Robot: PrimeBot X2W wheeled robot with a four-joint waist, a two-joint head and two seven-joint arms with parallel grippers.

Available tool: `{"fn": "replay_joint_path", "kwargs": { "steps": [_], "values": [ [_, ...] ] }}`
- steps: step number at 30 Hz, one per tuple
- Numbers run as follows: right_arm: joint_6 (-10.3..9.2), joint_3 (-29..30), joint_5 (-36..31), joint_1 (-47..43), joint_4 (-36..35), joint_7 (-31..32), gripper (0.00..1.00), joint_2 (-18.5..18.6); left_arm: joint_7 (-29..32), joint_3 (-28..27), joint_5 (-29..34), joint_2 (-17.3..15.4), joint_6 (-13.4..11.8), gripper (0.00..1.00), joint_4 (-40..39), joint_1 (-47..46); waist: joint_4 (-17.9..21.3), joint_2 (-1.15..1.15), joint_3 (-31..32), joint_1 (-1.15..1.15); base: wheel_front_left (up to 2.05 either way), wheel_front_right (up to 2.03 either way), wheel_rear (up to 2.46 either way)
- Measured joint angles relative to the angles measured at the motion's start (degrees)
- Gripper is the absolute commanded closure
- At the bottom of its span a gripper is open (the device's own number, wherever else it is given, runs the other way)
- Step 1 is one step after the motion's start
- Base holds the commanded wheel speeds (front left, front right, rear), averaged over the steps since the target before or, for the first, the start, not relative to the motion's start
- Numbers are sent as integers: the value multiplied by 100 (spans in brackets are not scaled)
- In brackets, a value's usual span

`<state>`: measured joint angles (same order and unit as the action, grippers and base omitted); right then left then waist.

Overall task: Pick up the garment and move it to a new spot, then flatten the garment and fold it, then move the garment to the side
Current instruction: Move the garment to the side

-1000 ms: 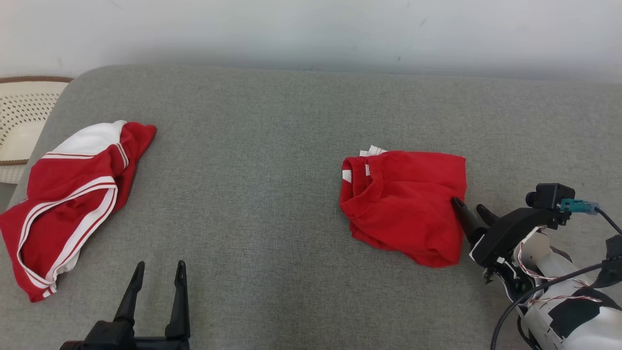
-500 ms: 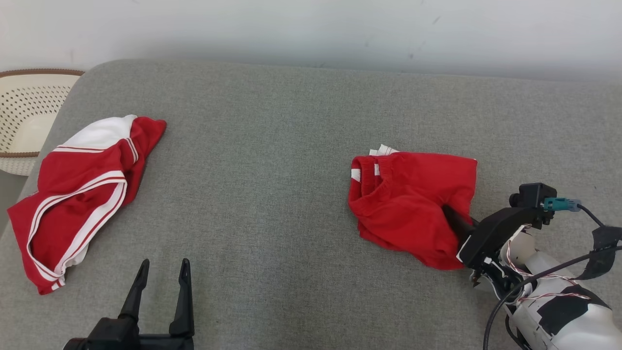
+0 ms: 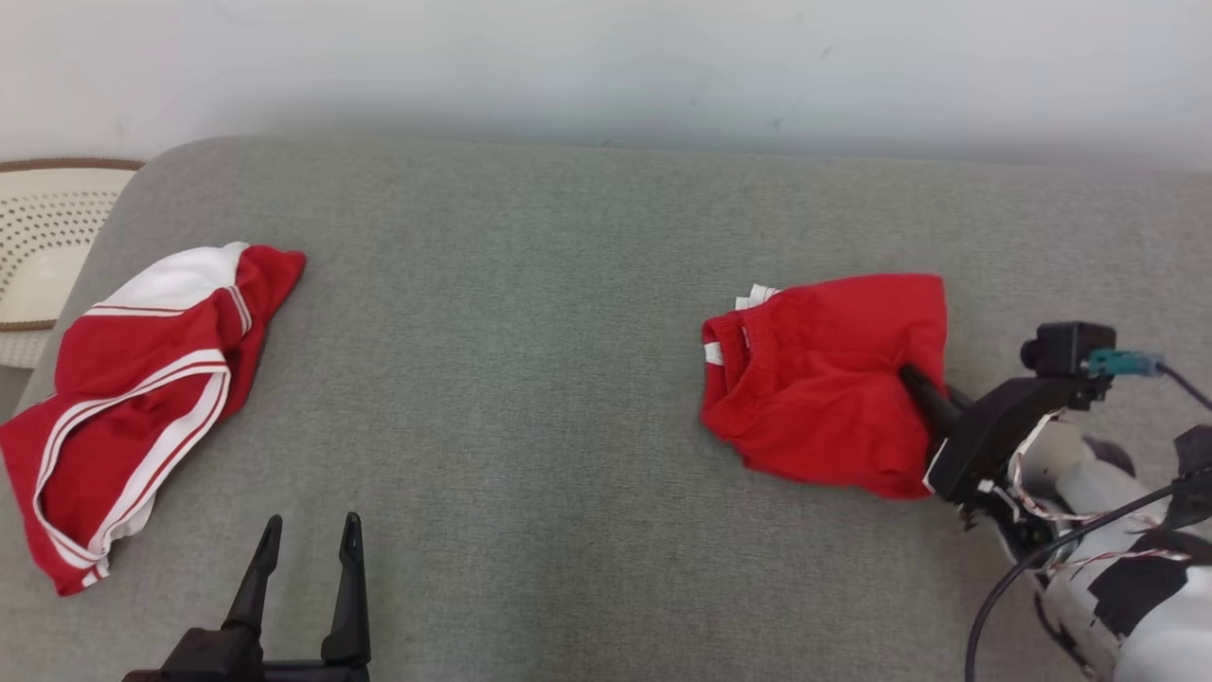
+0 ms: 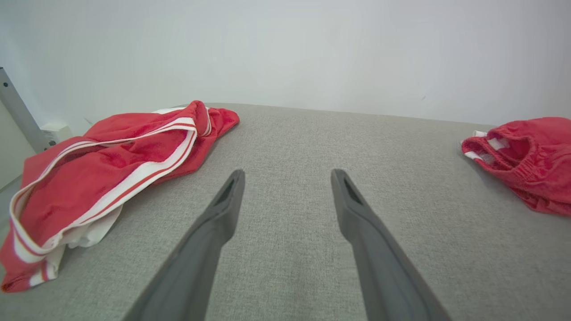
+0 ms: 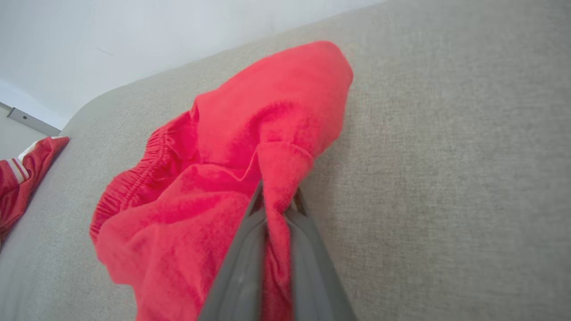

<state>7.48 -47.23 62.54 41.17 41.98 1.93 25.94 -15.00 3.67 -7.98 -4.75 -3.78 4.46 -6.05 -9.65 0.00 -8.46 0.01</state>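
Picking up is the step in hand, by my reading. The right fingers (image 5: 243,267) are pinched together on a fold at the right edge of the garment (image 3: 824,379), with red cloth squeezed up between them in the right wrist view. The garment is a bunched red piece with an elastic waistband, lying right of centre in the head view. Most of it looks to rest on the bench (image 3: 530,284), so the carry to a new spot is not yet done, nor the flattening or folding.

The left fingers (image 3: 254,592) stand wide apart at the lower left of the head view, holding nothing and pointing over bare cloth.

The next move probably calls for a lift high enough to let the garment hang free, then a carry toward the back right of the frame. The grip is on one thin fold, so a quick pull might let it slip.

A striped garment (image 3: 142,379), red with white bands, lies crumpled at the left edge, well apart. The bench is covered in grey woven fabric and has a rounded corner at the upper left. A perforated cream basket (image 3: 47,237) sits beyond that corner. A plain pale wall (image 3: 606,66) runs across the top.
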Motion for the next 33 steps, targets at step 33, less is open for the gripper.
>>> {"fn": "replay_joint_path", "kwargs": {
  "steps": [33],
  "values": [
    [1, -1933, -485, 2465, 416, 52, 100, 2098, 424, -241, 297, -670, -46, 0, -1266, -128, 831, 0, -971, 0, 0, 0, 0]
  ]
}}
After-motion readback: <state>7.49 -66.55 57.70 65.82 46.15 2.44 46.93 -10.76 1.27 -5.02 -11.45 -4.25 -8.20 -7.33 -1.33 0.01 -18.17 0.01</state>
